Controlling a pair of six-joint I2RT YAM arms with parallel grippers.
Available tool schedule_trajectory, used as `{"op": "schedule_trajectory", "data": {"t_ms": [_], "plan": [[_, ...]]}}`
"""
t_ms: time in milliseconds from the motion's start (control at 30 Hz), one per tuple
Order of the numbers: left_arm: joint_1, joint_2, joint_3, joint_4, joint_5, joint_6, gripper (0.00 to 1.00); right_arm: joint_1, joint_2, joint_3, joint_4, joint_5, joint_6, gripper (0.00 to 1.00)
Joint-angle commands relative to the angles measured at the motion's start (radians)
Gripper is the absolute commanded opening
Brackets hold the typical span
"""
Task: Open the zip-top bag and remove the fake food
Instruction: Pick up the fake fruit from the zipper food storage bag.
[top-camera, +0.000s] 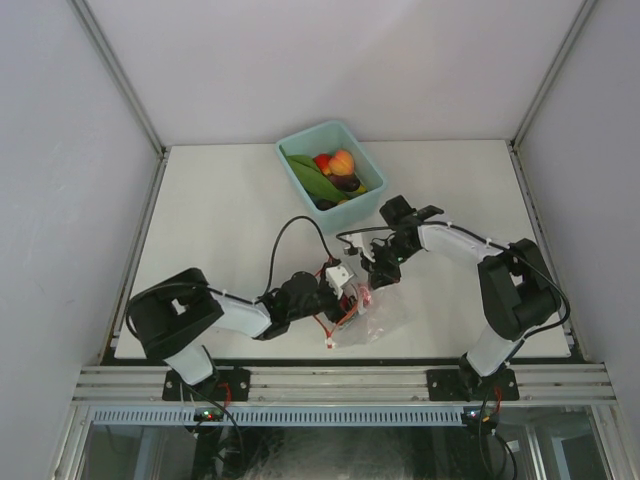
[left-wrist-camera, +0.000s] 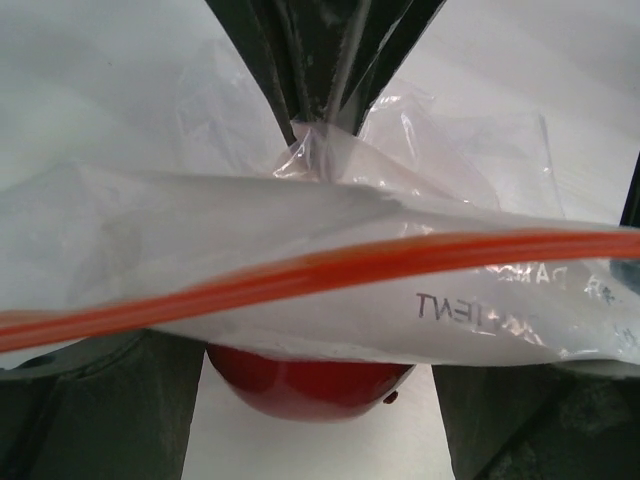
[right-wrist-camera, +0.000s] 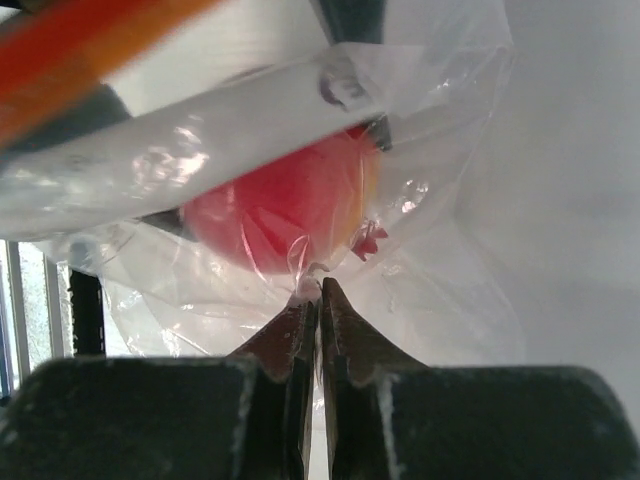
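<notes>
The clear zip-top bag (top-camera: 375, 318) lies crumpled near the front middle of the table, its orange zipper strip (left-wrist-camera: 330, 268) running across the left wrist view. My right gripper (right-wrist-camera: 320, 287) is shut on a fold of the bag's plastic. A red fake food piece (right-wrist-camera: 275, 215) shows through the plastic just beyond its tips. My left gripper (left-wrist-camera: 318, 400) stands open at the bag's mouth, with its fingers (left-wrist-camera: 120, 410) on either side of that red piece (left-wrist-camera: 300, 385). I cannot tell whether they touch it. Both grippers (top-camera: 350, 293) (top-camera: 372, 280) meet over the bag.
A teal bin (top-camera: 300, 140) at the back middle holds several fake food pieces (top-camera: 335, 172): green, red, orange-red and dark purple. White walls ring the table on three sides. Black cables loop over the table between the arms.
</notes>
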Motion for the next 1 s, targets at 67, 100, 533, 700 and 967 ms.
{"op": "schedule_trajectory", "data": {"t_ms": [67,100,533,700,967], "plan": [[0.001,-0.148,-0.023,-0.013,-0.07,-0.04,0.39,-0.04,-0.015,0.029,0.084,0.078,0.108,0.02],[0.001,-0.167,-0.028,-0.019,-0.078,-0.052,0.38,-0.047,-0.02,0.026,0.094,0.088,0.109,0.02],[0.065,-0.341,-0.087,-0.105,-0.104,-0.277,0.33,-0.099,-0.109,-0.015,0.171,0.127,0.073,0.02],[0.123,-0.367,-0.095,-0.137,-0.068,-0.372,0.33,-0.106,-0.117,-0.016,0.169,0.134,0.039,0.01],[0.173,-0.409,-0.11,-0.185,-0.03,-0.446,0.32,-0.118,-0.112,-0.017,0.175,0.143,0.013,0.03]]}}
